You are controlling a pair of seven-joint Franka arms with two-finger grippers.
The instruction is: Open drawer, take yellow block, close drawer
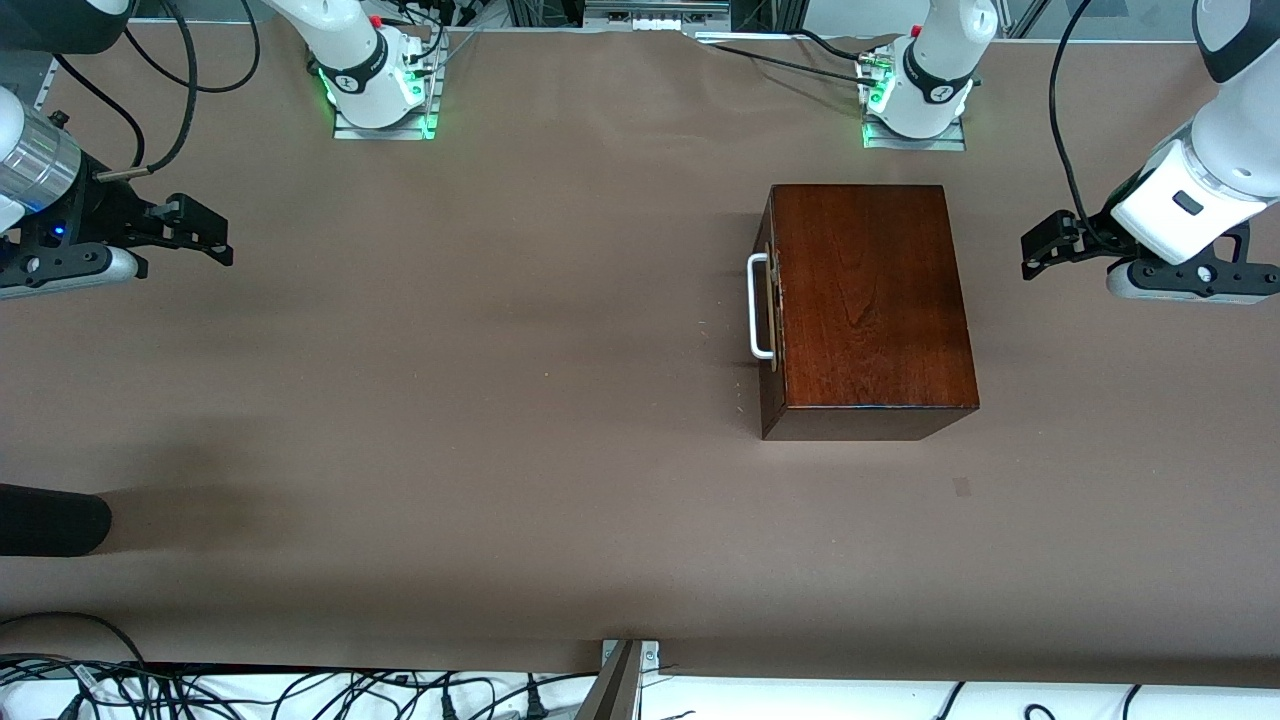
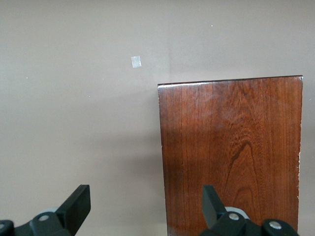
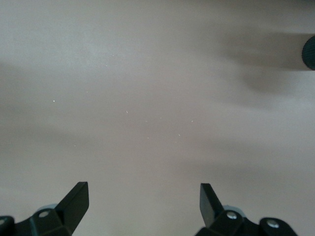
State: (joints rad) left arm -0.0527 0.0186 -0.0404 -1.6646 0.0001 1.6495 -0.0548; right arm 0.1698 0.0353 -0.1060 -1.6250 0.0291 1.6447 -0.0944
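Observation:
A glossy dark mahogany box (image 1: 865,300) stands on the brown table toward the left arm's end. Its drawer is shut; the white bar handle (image 1: 759,306) faces the right arm's end. The box top also shows in the left wrist view (image 2: 231,157). The yellow block is hidden. My left gripper (image 1: 1040,245) hangs open and empty in the air beside the box, at the left arm's end of the table. My right gripper (image 1: 205,235) hangs open and empty over bare table at the right arm's end. Both arms wait.
A black rounded object (image 1: 50,520) pokes in over the table edge at the right arm's end, nearer the front camera; it shows in the right wrist view (image 3: 309,51). A small pale tape square (image 1: 962,487) lies near the box. Cables run along the table's edges.

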